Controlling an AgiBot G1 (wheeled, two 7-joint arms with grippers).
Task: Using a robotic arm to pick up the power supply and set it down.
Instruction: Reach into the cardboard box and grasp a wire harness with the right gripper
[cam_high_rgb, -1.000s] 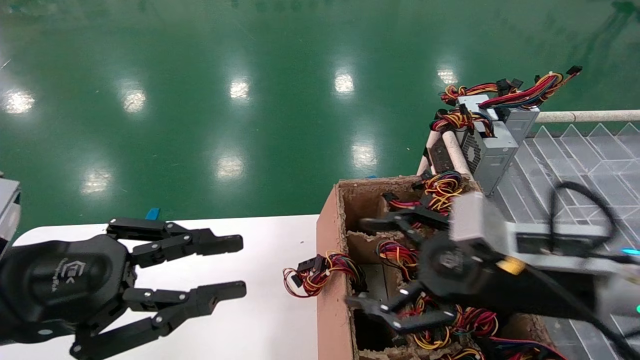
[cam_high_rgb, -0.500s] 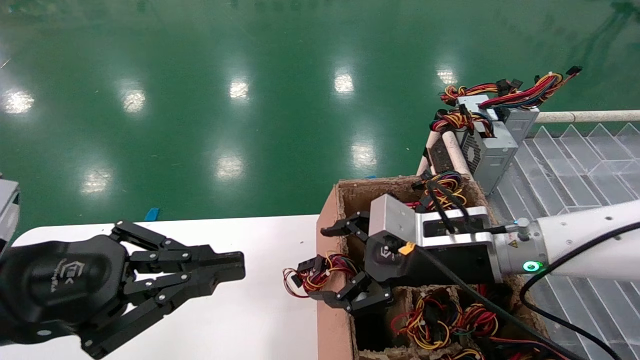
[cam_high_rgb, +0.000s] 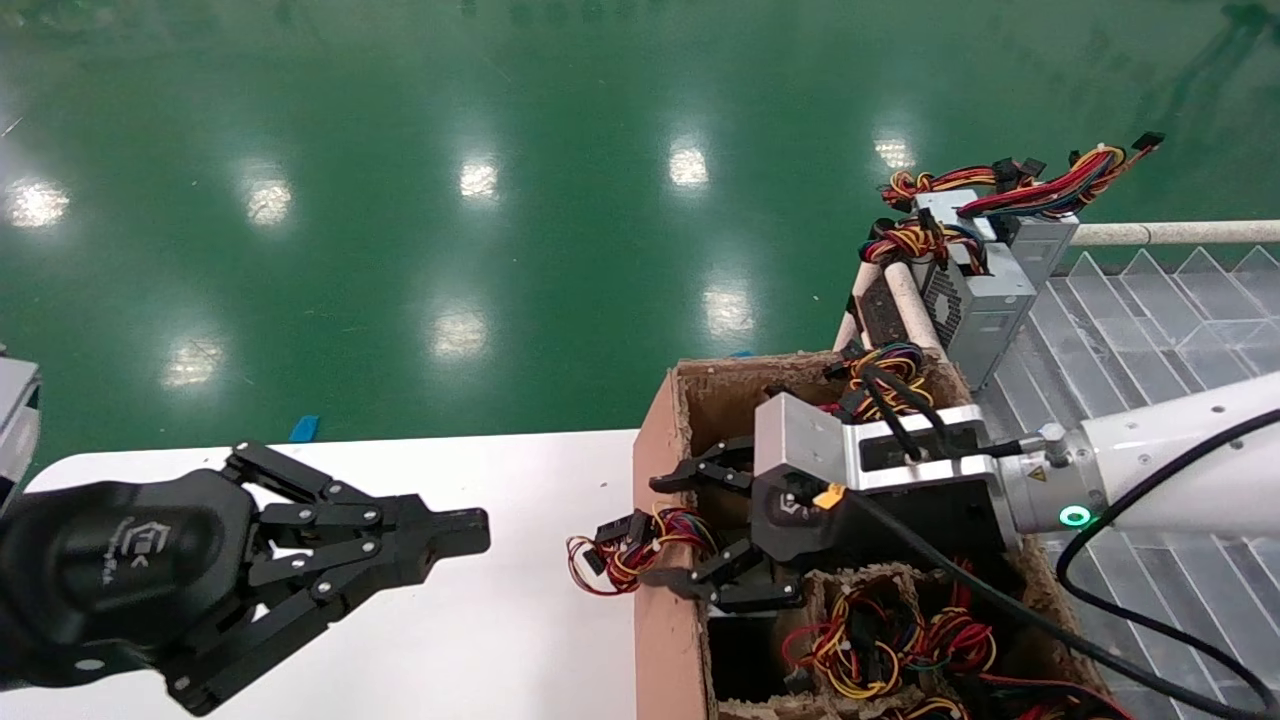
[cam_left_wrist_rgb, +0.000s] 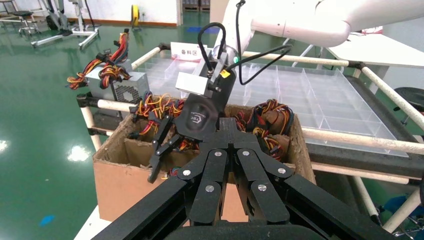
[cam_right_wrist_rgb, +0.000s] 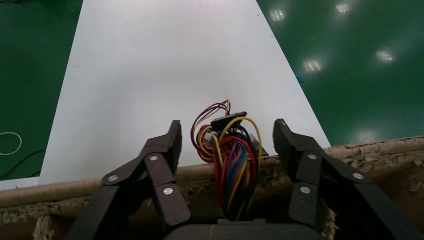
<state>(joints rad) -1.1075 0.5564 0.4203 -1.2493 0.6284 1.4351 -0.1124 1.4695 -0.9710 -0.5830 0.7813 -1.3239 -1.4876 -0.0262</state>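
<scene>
Black right claw (cam_high_rgb: 705, 530) lower, nearer wires (cam_high_rgb: 640, 545)

I swung my right arm's black two-finger gripper (cam_high_rgb: 715, 530) from deep over the brown cardboard box (cam_high_rgb: 665, 600) toward its left wall, settling it with jaws spread above the draped red-yellow-black wire bundle (cam_high_rgb: 640, 545). My left black gripper (cam_high_rgb: 470, 530) closed its fingers.

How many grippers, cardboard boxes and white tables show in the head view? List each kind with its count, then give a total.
Grippers: 2 (left gripper shut over the table; right gripper open at the box's edge)
Cardboard box: 1
White table: 1
Total: 4
</scene>
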